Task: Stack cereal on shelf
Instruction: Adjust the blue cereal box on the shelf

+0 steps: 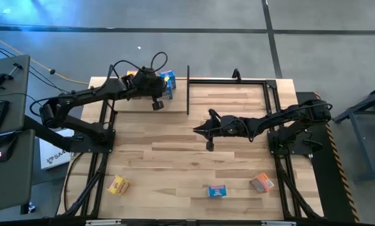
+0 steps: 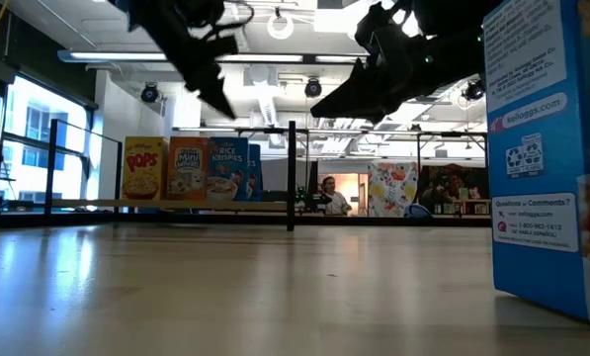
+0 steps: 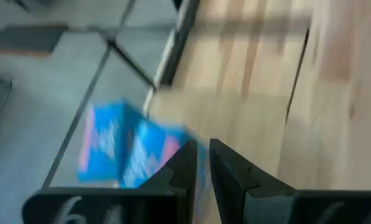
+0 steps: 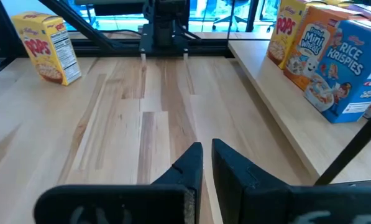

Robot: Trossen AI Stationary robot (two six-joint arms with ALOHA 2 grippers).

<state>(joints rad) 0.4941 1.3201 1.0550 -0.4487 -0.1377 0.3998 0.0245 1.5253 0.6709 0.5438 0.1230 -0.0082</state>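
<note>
Cardboard cereal boxes (image 2: 187, 169), rectangular and glossy, are standing upright in a row on the light-wood shelf (image 2: 176, 206). Left gripper (image 1: 157, 103) is hovering just beside them, fingers narrow and empty. Right gripper (image 1: 207, 137), fingers likewise nearly closed, is hanging over the slatted surface (image 1: 174, 157) near the shelf.

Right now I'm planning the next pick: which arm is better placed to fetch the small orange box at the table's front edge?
Right. Its gripper hangs mid-table, nearer the small orange cardboard box; the left gripper is over the shelf.
</note>
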